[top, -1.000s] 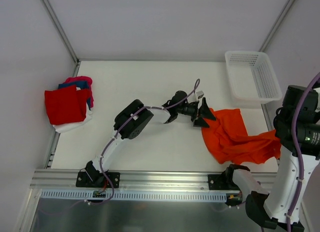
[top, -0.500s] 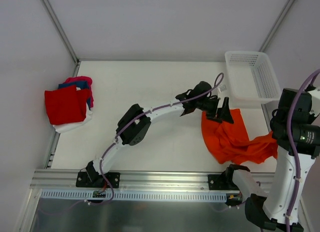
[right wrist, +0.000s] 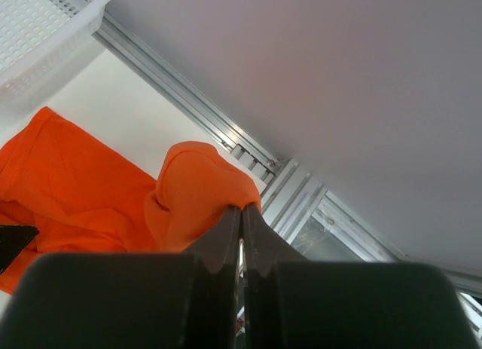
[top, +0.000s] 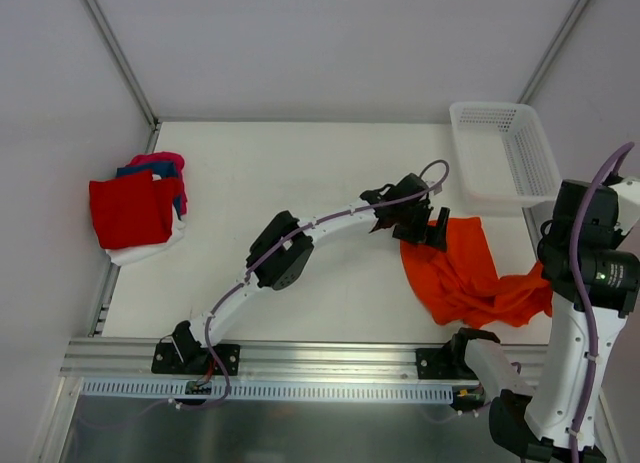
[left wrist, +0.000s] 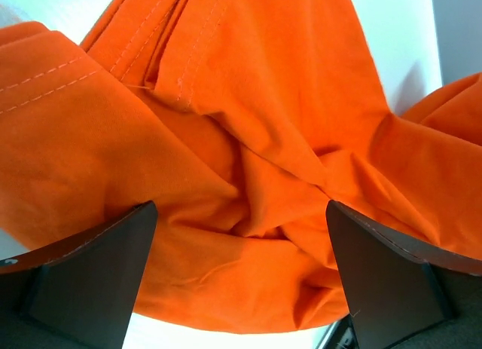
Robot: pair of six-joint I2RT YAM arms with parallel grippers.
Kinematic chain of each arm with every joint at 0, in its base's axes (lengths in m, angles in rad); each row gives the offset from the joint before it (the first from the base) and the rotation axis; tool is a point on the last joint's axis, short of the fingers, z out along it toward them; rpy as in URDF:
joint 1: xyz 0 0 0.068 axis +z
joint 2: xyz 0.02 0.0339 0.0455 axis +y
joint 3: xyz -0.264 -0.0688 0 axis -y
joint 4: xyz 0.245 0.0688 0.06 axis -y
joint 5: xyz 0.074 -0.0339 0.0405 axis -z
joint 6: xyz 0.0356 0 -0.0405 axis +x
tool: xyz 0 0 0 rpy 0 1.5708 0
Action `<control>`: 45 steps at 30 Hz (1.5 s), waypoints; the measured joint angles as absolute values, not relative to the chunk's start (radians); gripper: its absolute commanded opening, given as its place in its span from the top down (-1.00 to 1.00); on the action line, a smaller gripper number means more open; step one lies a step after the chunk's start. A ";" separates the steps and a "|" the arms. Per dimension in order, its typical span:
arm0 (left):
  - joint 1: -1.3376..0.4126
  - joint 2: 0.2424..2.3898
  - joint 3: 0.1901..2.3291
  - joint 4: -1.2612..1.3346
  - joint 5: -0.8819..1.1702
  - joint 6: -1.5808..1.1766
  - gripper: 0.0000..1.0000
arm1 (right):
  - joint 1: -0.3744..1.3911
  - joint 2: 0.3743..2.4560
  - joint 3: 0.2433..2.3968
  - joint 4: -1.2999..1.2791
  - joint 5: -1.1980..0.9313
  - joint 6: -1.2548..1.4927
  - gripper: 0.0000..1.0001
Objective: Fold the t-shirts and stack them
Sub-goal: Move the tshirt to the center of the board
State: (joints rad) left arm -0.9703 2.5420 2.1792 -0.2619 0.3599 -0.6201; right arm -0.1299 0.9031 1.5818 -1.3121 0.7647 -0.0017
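Observation:
A bright orange t-shirt (top: 468,273) lies crumpled at the right of the table. My left gripper (top: 425,228) is stretched out over its upper left edge and open. In the left wrist view the two dark fingers (left wrist: 98,273) stand wide apart on either side of rumpled orange cloth (left wrist: 248,138), and my left gripper (left wrist: 239,213) clamps nothing. My right gripper (right wrist: 242,207) is shut on a bunched end of the orange t-shirt (right wrist: 199,187) and holds it up above the table's right edge. Folded t-shirts sit stacked at the far left, red (top: 130,211) on top, with blue, magenta and white edges showing.
A white mesh basket (top: 470,188) stands at the back right corner, just beyond the orange shirt, and also shows in the right wrist view (right wrist: 45,17). An aluminium rail (top: 330,355) runs along the near edge. Grey walls close in both sides.
My left gripper swung right from the shirt's left corner over its upper edge, then drew back a little and lower. The right arm shifted slightly, still holding the shirt's end.

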 measured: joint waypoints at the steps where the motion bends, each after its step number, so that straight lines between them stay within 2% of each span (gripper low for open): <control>1: -0.975 2.542 2.188 -0.274 0.356 -0.601 -0.98 | -0.130 0.903 1.576 -1.312 0.763 -0.002 0.99; 11: -1.056 2.549 2.350 -0.337 0.151 -0.295 -0.98 | -0.130 0.896 1.555 -1.294 0.754 -0.004 0.99; 17: -1.127 2.574 2.455 -0.297 0.111 -0.149 -0.98 | -0.130 0.886 1.547 -1.283 0.744 -0.006 0.99; 32: -1.084 2.683 2.391 -0.272 -0.060 -0.045 -0.97 | -0.130 0.849 1.540 -1.278 0.720 -0.011 0.99; 35: -1.078 2.683 2.391 -0.271 -0.066 -0.056 -0.26 | -0.130 0.846 1.540 -1.278 0.719 -0.012 0.99; 36: -1.078 2.683 2.391 -0.271 -0.068 -0.062 -0.10 | -0.130 0.846 1.540 -1.277 0.718 -0.012 0.99; 37: -1.078 2.683 2.391 -0.271 -0.073 -0.065 0.17 | -0.130 0.846 1.540 -1.277 0.717 -0.012 0.99; 38: -1.078 2.683 2.391 -0.271 -0.075 -0.067 0.30 | -0.130 0.846 1.540 -1.276 0.717 -0.012 0.99; 39: -1.078 2.683 2.391 -0.271 -0.080 -0.070 0.54 | -0.130 0.846 1.537 -1.275 0.717 -0.012 0.99; 41: -1.078 2.683 2.391 -0.271 -0.088 -0.074 0.63 | -0.130 0.846 1.530 -1.274 0.716 -0.012 0.99; 45: -1.078 2.683 2.391 -0.270 -0.096 -0.072 0.60 | -0.130 0.846 1.507 -1.269 0.704 -0.013 0.99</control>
State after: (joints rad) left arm -1.0782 2.6835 2.3909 -0.2703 -0.0963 -0.0719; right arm -0.1299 0.8463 1.5074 -1.2694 0.7036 -0.0128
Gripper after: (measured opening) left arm 0.189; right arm 0.012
